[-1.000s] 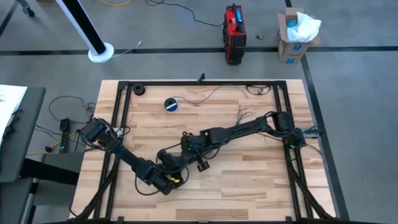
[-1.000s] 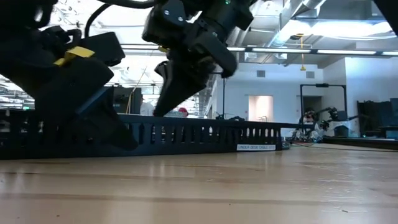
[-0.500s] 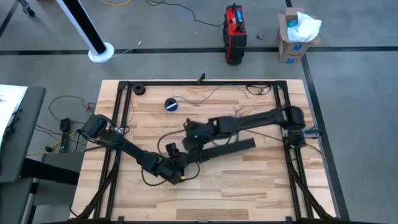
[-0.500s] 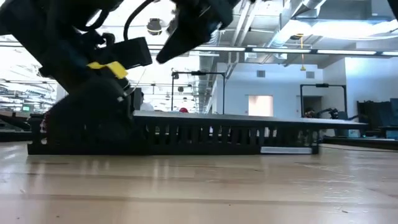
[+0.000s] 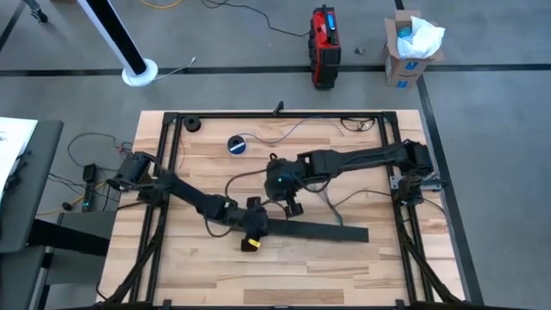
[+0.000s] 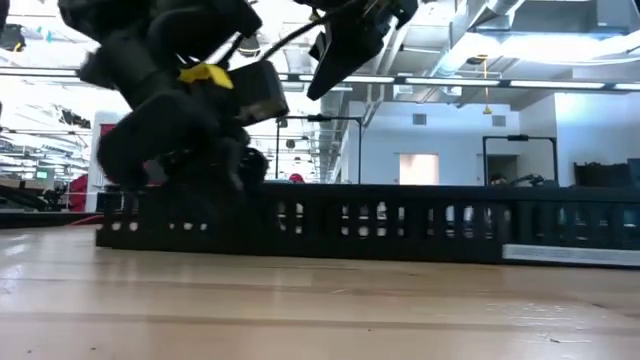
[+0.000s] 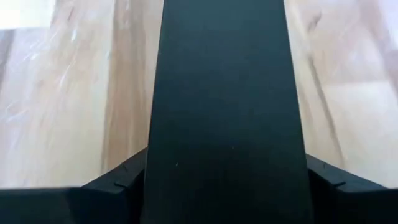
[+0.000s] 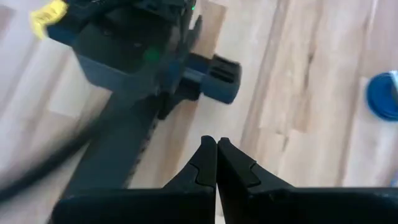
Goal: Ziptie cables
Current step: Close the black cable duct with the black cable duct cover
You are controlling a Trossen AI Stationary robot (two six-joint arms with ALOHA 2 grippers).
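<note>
Two end effectors working mid-tabletop (image 5: 362, 267): left end effector (image 5: 252, 226) clamping strip (image 5: 314, 230) end; right end effector (image 8: 216, 163) pinching together, empty, nearer cables (image 5: 297, 131) lying beyond it, along far edge.

No lettering, brand, number or sign can be read in any of the views. The slotted black strip (image 6: 400, 222) in the low view carries a pale label (image 6: 570, 254) at its far right end, but its print is too small to make out. The red case (image 5: 324, 34) on the floor beyond the desk (image 5: 362, 267) shows dark markings in the high view, none of them legible.
</note>
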